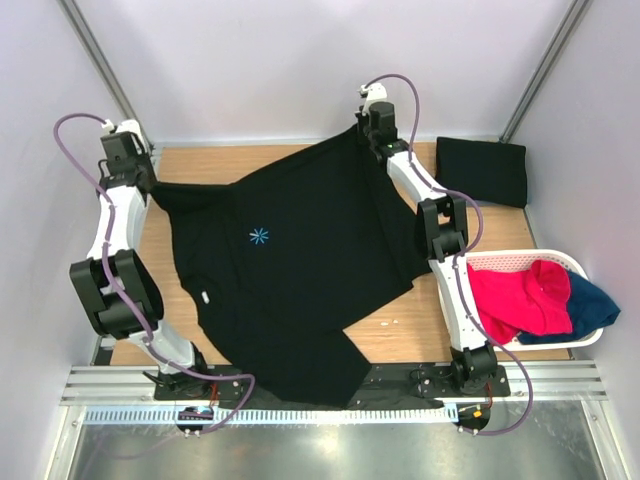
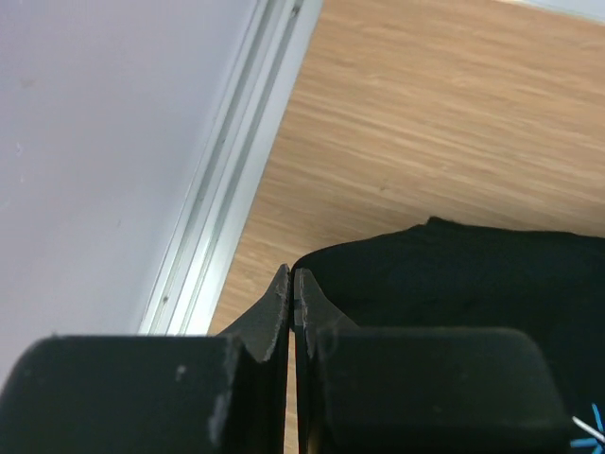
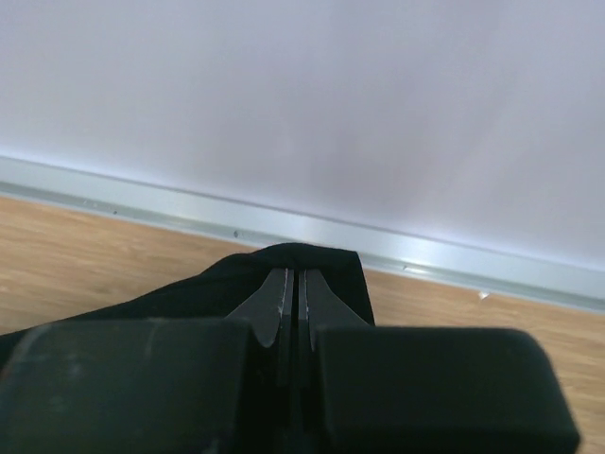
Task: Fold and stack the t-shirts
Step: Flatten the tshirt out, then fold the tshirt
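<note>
A white basket (image 1: 500,258), nearer than the right tool (image 3: 293,284) and off to its right, holds a red cloth (image 1: 520,298) and a dark blue cloth (image 1: 592,305). A black t-shirt (image 1: 300,270) with a light-blue starburst (image 1: 259,236) hangs stretched between the right tool and the left tool (image 2: 291,284), each pinched tight on an edge. Its lower part drapes over the wooden surface (image 1: 400,322). A folded black shirt (image 1: 482,170) lies right of the right tool.

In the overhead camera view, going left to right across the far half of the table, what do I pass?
The left gripper, the starburst mark on the spread t-shirt, the right gripper, the folded t-shirt.
</note>
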